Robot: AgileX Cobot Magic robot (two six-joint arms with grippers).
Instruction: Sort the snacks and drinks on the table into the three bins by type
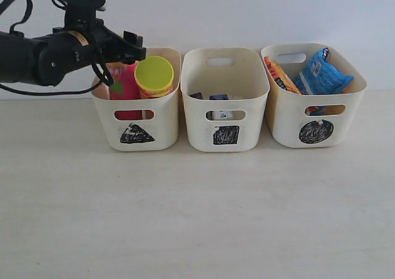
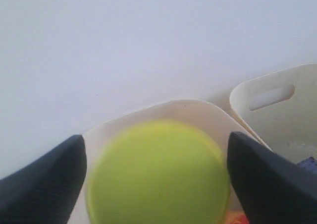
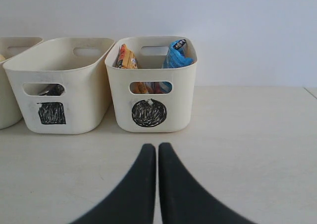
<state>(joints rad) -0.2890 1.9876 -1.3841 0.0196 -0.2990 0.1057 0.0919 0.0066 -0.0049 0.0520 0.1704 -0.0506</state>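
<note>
Toward the back left corner of the counter (image 1: 197, 217), the triangle bin (image 1: 162, 128) holds both cans. The yellow can (image 1: 154, 75) stands on end, lid tipped slightly toward the front edge, just below the left pincer (image 2: 156, 167), whose fingers are spread either side of the lid. The right pincer (image 3: 157, 157), pressed together, is well apart, so the left should lift straight up.

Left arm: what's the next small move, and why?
Likely raise the left end effector straight up, clear of the triangle bin. Its fingers are open on either side of the chip can's yellow-green lid, and that can sits inside the bin beside the pink can.
</note>
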